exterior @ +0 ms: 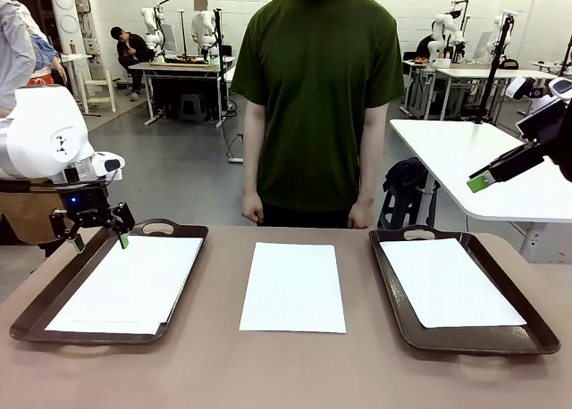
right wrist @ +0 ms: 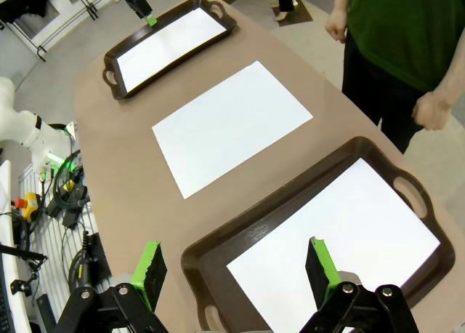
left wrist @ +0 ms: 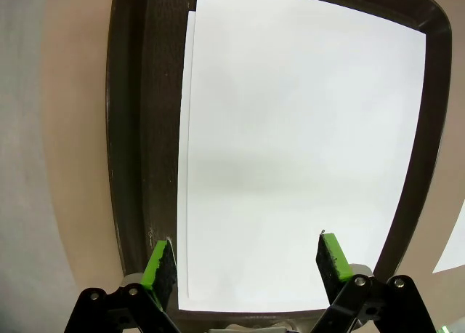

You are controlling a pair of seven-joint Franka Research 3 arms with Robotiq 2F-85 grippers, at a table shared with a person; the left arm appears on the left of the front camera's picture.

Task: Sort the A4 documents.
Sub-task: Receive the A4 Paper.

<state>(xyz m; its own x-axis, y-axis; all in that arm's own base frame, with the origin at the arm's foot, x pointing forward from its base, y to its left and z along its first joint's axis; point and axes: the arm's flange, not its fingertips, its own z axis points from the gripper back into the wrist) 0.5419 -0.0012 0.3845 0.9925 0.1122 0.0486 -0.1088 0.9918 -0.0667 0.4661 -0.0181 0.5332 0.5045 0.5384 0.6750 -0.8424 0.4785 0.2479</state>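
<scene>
Three white A4 documents show. One lies bare on the table's middle [exterior: 293, 286], [right wrist: 232, 126]. Another rests in the left dark brown tray [exterior: 45, 293], with a second sheet's edge peeking out beneath it [left wrist: 183, 166]. A further sheet [exterior: 450, 281] lies in the right tray [exterior: 391, 284]. My left gripper [exterior: 100, 241] hangs open above the left tray, its fingers [left wrist: 160, 264] spread over the paper [left wrist: 290, 144]. My right gripper [exterior: 483, 179] is raised high at the right, open [right wrist: 236, 264] over the right tray [right wrist: 276, 206] and its sheet [right wrist: 341, 238].
A person in a dark green shirt [exterior: 317, 96] stands at the table's far edge, hands [exterior: 253, 214] down by their sides. A white table [exterior: 483, 159] stands behind at the right. Bare brown tabletop [exterior: 268, 373] runs along the front.
</scene>
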